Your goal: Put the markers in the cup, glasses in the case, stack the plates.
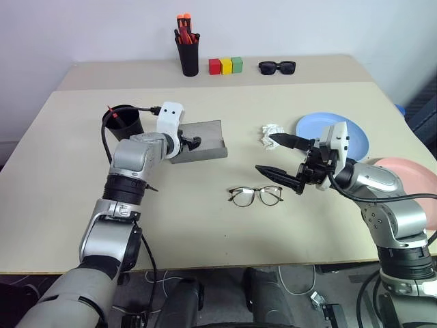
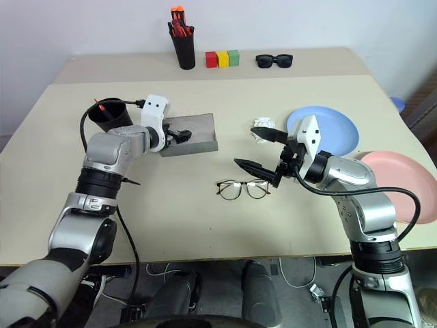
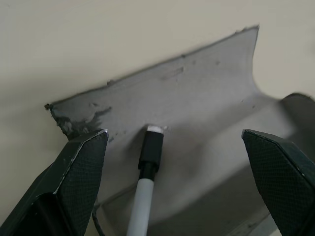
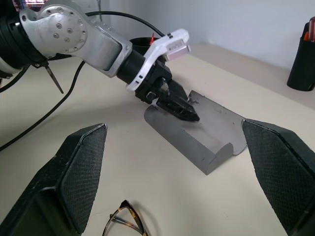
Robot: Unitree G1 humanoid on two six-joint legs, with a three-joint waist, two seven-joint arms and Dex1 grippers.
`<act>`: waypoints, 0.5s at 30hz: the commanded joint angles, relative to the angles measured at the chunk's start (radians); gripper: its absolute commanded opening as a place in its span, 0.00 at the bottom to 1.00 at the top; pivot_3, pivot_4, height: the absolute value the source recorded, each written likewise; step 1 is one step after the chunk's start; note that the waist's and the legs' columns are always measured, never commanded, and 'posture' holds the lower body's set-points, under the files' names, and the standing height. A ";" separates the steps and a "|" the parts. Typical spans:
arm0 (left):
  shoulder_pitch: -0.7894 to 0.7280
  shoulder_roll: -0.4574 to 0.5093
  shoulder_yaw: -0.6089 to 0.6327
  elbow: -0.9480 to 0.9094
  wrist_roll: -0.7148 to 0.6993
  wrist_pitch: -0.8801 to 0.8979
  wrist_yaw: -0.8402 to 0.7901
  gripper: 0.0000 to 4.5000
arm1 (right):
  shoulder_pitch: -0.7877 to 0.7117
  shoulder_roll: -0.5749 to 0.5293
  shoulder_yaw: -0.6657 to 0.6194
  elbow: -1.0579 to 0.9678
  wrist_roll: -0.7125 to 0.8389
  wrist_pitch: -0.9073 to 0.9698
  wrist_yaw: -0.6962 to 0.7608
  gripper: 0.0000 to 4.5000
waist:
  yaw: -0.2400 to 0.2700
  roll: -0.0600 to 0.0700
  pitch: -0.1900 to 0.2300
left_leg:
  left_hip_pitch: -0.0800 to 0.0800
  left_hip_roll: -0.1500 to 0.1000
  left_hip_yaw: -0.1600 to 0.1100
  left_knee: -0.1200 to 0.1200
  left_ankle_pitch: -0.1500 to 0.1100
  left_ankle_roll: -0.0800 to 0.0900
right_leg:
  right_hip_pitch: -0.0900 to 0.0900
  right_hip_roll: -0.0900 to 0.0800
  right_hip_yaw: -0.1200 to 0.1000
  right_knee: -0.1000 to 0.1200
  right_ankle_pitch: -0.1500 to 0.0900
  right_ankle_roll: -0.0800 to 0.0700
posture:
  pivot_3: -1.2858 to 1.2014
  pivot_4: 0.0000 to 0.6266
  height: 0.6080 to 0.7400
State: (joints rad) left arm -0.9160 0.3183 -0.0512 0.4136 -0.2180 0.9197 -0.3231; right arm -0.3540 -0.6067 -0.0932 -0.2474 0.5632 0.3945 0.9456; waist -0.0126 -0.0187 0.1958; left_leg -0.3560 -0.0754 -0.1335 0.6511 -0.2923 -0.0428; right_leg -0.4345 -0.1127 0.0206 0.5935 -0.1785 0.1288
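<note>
My left gripper (image 1: 193, 142) hangs open over the open grey case (image 1: 205, 140). A white marker with a black cap (image 3: 147, 172) lies inside the case between the spread fingers (image 3: 81, 167), untouched by them. The black cup (image 1: 124, 123) stands just left of the case, and a red marker tip (image 1: 113, 113) pokes above its rim. The wire-framed glasses (image 1: 256, 195) lie on the table at centre. My right gripper (image 1: 265, 155) hovers open just above and right of them, holding nothing. The light blue plate (image 1: 311, 126) and the pink plate (image 1: 410, 171) lie apart at the right.
A crumpled white paper (image 1: 272, 131) lies between the case and the blue plate. On the far table stand a black pen holder with orange-capped pens (image 1: 188, 55), three coloured blocks (image 1: 226, 65) and black sunglasses (image 1: 276, 67). A black cable (image 1: 104, 147) loops beside the cup.
</note>
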 commanded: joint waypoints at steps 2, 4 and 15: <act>-0.035 0.020 -0.018 0.002 0.025 0.019 -0.034 0.99 | 0.002 0.002 -0.018 -0.030 0.009 -0.022 -0.005 1.00 | 0.000 0.000 0.000 | 0.000 0.000 0.000 0.000 0.000 0.000 | 0.000 0.000 0.000 0.000 0.000 0.000 | 0.52 0.24 1.00; -0.035 0.020 -0.025 0.003 0.029 0.023 -0.049 0.87 | 0.003 0.003 -0.017 -0.031 0.008 -0.023 -0.008 1.00 | 0.000 0.000 0.000 | 0.000 0.000 0.000 0.000 0.000 0.000 | 0.000 0.000 0.000 0.000 0.000 0.000 | 0.52 0.24 1.00; -0.030 0.018 -0.020 0.007 0.045 0.019 -0.061 0.00 | 0.012 -0.004 -0.022 -0.027 0.004 -0.033 -0.007 1.00 | 0.001 0.000 0.000 | 0.000 0.000 0.000 0.000 0.000 0.000 | 0.000 0.000 0.000 0.000 0.000 0.000 | 0.52 0.24 1.00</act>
State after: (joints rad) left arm -0.9366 0.3317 -0.0822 0.4407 -0.1826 0.9360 -0.3823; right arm -0.3410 -0.6069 -0.0935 -0.2480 0.5623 0.3852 0.9372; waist -0.0116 -0.0187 0.1958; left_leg -0.3560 -0.0755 -0.1336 0.6514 -0.2922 -0.0430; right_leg -0.4345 -0.1131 0.0206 0.5936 -0.1784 0.1288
